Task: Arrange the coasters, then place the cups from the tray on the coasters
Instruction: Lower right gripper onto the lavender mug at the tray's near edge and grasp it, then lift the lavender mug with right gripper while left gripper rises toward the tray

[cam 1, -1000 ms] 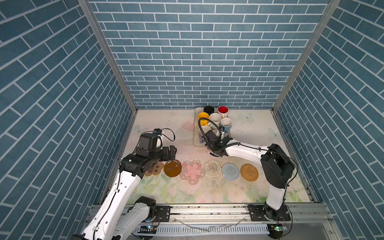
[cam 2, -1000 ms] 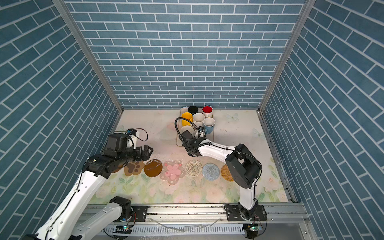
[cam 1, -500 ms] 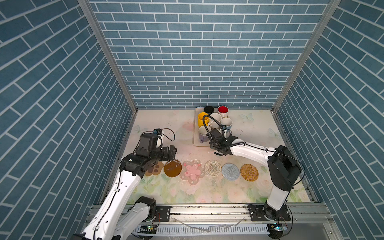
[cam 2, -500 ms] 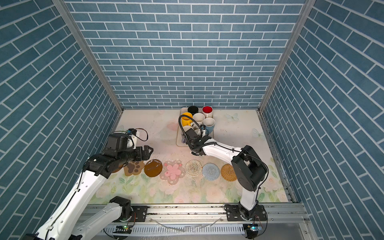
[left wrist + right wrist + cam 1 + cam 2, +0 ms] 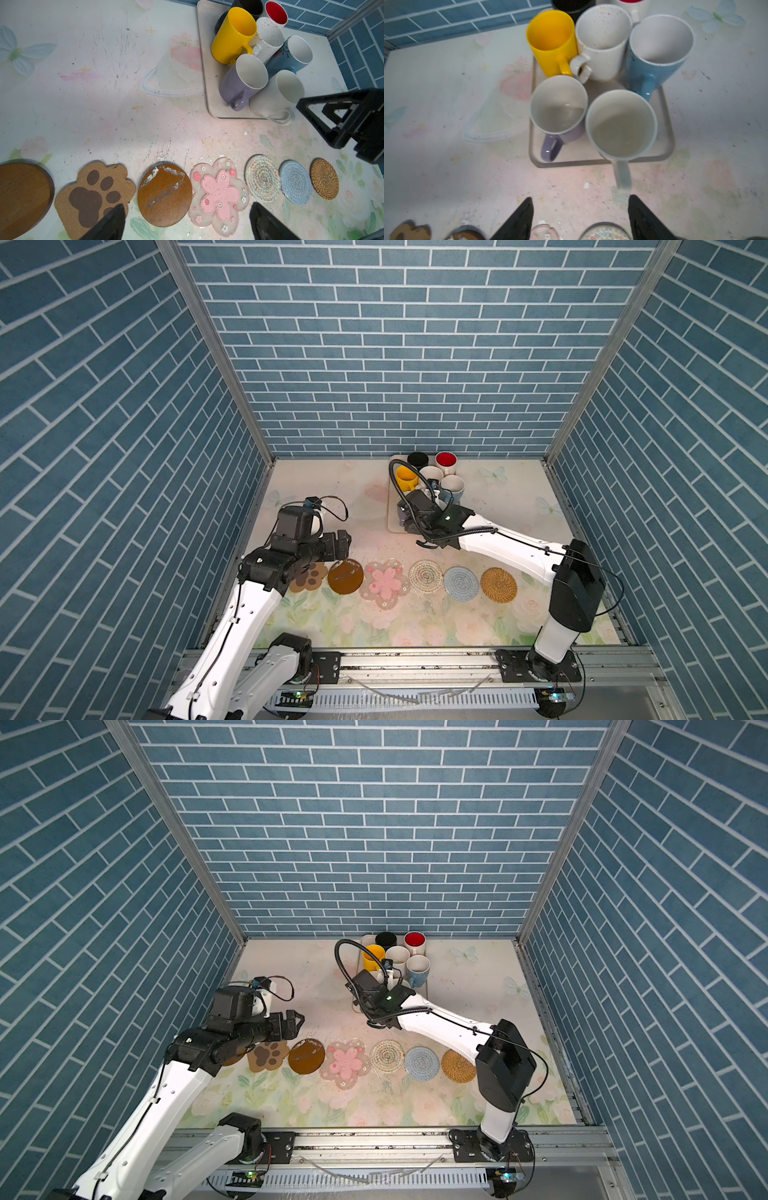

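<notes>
Since the coasters (image 5: 218, 191) lay aligned, the left gripper (image 5: 187, 205) and right gripper (image 5: 580, 199) gaped empty, the plain cream-white mug (image 5: 620, 124) likely needing grasping next.

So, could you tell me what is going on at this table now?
The seven coasters lie in a row along the front, and all seven cups stand on the tray, none moved yet. The right tool, open and empty, hovers by the handle of the near white cup. The left tool hangs open by the row.

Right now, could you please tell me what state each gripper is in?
Left gripper: open, holding nothing.
Right gripper: open, holding nothing.
</notes>
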